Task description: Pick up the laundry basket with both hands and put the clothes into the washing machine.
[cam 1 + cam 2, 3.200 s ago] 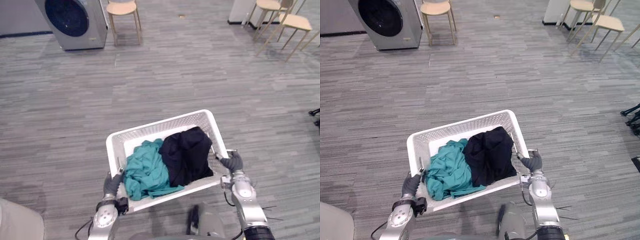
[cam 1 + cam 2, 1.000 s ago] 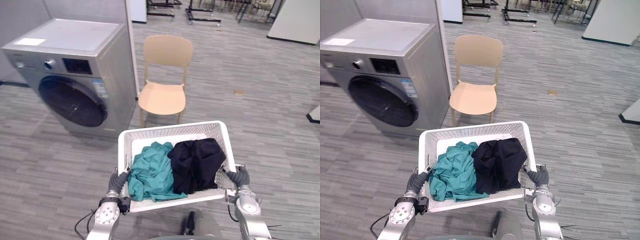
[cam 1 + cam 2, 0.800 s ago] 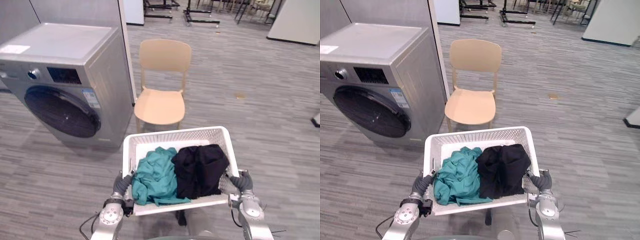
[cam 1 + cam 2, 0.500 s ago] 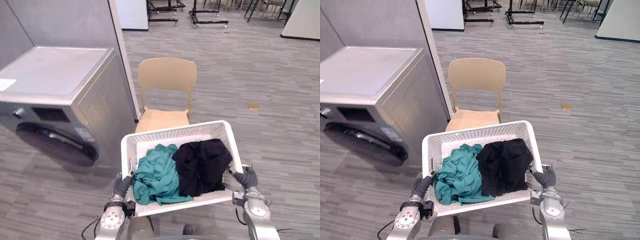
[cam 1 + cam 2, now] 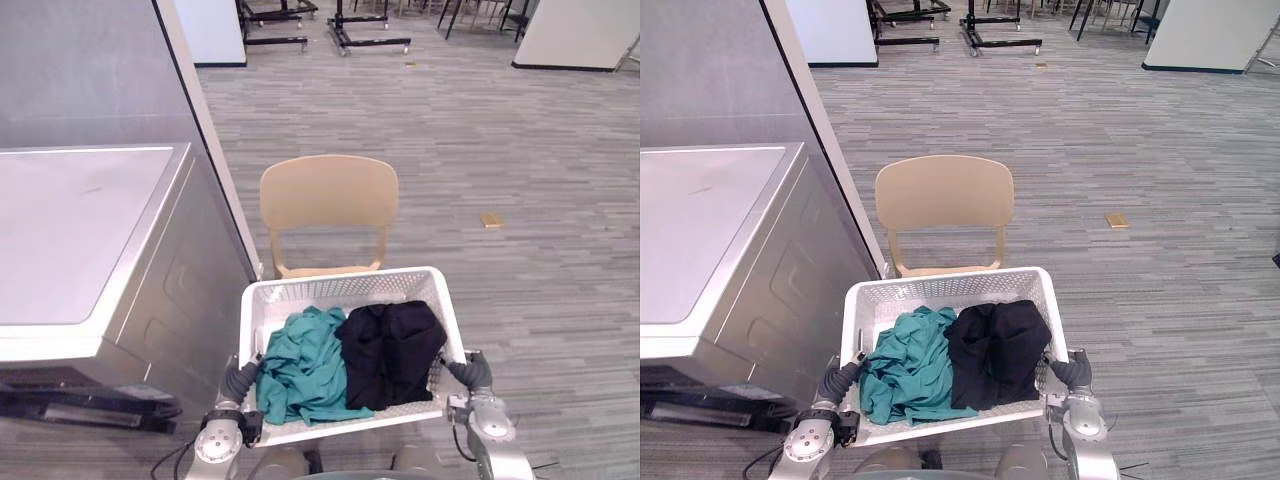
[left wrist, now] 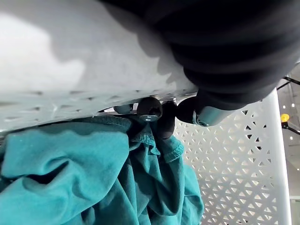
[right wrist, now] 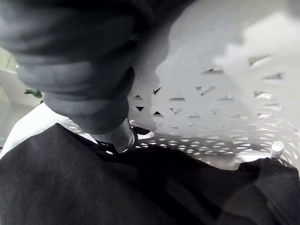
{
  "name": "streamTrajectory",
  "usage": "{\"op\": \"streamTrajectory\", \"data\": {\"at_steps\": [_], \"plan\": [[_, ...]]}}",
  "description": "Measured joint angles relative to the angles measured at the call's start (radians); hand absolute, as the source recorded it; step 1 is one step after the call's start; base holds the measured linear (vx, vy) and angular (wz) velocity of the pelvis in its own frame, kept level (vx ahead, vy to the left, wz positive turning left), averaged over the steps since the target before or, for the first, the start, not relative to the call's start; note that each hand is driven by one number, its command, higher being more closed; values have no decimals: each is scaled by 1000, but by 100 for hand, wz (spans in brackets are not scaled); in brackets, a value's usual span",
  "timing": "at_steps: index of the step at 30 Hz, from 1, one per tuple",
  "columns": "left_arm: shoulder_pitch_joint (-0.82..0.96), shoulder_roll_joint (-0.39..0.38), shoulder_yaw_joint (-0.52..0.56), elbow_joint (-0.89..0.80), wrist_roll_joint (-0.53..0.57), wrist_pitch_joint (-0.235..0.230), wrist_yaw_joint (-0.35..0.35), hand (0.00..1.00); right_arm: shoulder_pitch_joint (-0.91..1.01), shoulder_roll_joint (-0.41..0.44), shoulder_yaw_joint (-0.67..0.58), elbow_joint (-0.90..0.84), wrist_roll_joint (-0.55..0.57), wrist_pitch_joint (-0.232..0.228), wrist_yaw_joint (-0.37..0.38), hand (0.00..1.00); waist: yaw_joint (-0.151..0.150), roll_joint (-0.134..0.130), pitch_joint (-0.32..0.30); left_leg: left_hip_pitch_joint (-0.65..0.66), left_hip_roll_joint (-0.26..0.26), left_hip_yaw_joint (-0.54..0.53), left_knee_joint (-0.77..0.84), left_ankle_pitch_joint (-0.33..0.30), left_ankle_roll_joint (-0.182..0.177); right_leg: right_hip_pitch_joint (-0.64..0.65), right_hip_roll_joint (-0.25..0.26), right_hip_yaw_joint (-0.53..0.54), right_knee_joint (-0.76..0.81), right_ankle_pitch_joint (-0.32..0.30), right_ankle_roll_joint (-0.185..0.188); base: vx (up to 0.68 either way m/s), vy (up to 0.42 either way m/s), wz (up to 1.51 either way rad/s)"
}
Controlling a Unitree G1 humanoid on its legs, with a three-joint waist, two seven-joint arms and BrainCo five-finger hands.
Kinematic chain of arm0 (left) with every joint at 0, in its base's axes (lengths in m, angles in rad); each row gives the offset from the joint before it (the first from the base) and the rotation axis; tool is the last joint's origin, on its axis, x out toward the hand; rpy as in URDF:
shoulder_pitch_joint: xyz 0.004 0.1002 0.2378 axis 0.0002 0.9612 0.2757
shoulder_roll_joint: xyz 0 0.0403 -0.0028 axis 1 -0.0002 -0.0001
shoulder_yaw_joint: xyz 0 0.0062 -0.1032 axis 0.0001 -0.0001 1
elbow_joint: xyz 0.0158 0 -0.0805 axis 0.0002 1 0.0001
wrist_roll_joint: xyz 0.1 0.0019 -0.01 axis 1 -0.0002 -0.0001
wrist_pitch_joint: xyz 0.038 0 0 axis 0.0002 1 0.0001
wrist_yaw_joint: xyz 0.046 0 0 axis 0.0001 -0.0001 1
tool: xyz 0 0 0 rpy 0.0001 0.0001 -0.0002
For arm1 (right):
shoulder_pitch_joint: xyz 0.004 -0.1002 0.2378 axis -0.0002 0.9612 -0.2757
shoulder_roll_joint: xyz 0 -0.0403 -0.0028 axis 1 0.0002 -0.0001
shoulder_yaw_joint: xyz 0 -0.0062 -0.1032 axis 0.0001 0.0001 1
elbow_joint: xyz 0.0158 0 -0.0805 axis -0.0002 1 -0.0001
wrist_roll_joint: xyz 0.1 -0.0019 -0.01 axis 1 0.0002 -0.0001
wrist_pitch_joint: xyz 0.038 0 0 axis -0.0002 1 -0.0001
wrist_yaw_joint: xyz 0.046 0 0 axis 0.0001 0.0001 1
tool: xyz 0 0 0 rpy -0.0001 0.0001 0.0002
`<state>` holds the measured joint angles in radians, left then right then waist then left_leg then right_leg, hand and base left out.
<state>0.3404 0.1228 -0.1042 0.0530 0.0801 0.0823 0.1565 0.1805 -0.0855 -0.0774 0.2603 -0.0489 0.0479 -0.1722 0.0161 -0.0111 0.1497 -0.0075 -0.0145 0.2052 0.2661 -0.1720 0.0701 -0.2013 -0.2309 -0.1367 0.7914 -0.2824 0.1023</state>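
From my console the left hand (image 5: 239, 380) shows a dark ribbed cover (image 6: 234, 42), pleated like a bellows, over its back and wrist. It joins a rounded silver-grey arm (image 5: 214, 446). The right hand (image 5: 470, 371) is built the same: grey-black ribs, then glossy silver metal. Close up, the left fingers (image 6: 150, 110) are silver with black tips.

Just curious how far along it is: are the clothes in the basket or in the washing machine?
In the basket: a teal garment and a black garment lie side by side inside it.
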Motion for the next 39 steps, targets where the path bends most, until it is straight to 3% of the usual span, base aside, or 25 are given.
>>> {"op": "streamTrajectory", "data": {"at_steps": [1, 2, 3, 6, 9, 12, 14, 15, 20, 26, 29, 39], "plan": [[-18, 1, 0, 16, 0, 0, 2, 100, -4, -1, 0, 5, 0, 0, 0, 100, -1, 0, 0, 2, 0, -13, -8, 1, -1, -18, 31, -5, -113, -6, -1, 186, -18, 38], [-36, 2, 0, 40, 1, 0, 3, 100, -8, 1, 2, 18, 2, -1, -4, 100, 1, -12, -1, -6, -12, -25, 0, -4, -9, -8, 55, 4, -284, 49, -28, 184, -31, 43], [-46, 7, 1, 44, 1, 0, 4, 100, -18, 2, 8, 31, 3, -3, -6, 100, 1, -32, 8, -11, -31, -36, 10, -11, -21, -11, 49, 3, -346, 126, -56, 175, -89, 59], [-152, -19, 10, 105, 1, 3, 30, 100, -108, -31, 14, 74, 14, -1, -34, 100, 9, -10, 64, -143, 6, -66, 148, -55, -60, -55, 68, -33, -377, 171, -55, 85, -75, 35], [-331, -20, 63, 142, -4, 2, 80, 100, -269, -38, 20, 73, 39, -2, -78, 100, 28, -1, 156, -344, 49, -65, 266, -60, -68, -208, 93, -54, -350, 198, -78, -84, -95, 6], [-478, -13, 96, 205, -22, 2, 122, 100, -393, -43, 20, 75, 40, -2, -120, 100, 31, 3, 229, -437, 59, -63, 320, -60, -68, -296, 92, -53, -303, 201, -83, -166, -54, 5], [-547, 3, 110, 240, -35, -3, 145, 100, -454, -43, 27, 83, 41, -2, -142, 100, 32, 6, 243, -495, 70, -61, 352, -65, -73, -348, 97, -53, -286, 205, -89, -146, -39, -4], [-596, 15, 118, 274, -46, -5, 156, 0, -504, -44, 34, 115, 44, -3, -159, 0, 33, 13, 250, -524, 85, -60, 364, -78, -60, -373, 110, -56, -283, 210, -97, -136, -47, -10], [-802, 23, 201, 441, -78, 0, 226, 0, -661, -30, 37, 180, 102, -24, -199, 0, 48, 14, 300, -628, 125, -52, 425, -99, -55, -478, 130, -60, -232, 218, -119, -150, -69, -9], [-817, -3, 275, 439, -89, -22, 304, 0, -691, 8, 38, 186, 118, -49, -204, 0, 49, 15, 306, -643, 144, -53, 435, -98, -57, -487, 143, -70, -231, 222, -129, -72, -50, -1], [-811, -5, 275, 435, -91, -28, 311, 0, -677, 15, 38, 177, 118, -60, -205, 0, 49, 15, 306, -641, 146, -52, 434, -97, -58, -485, 143, -71, -232, 223, -130, -26, -2, 0], [-582, -85, 314, 133, -128, -90, 354, 0, -447, 72, 44, -103, 113, -77, -195, 0, 53, -6, 317, -560, 136, -42, 402, -97, -60, -417, 133, -72, -233, 203, -134, 21, 9, 3]]}}
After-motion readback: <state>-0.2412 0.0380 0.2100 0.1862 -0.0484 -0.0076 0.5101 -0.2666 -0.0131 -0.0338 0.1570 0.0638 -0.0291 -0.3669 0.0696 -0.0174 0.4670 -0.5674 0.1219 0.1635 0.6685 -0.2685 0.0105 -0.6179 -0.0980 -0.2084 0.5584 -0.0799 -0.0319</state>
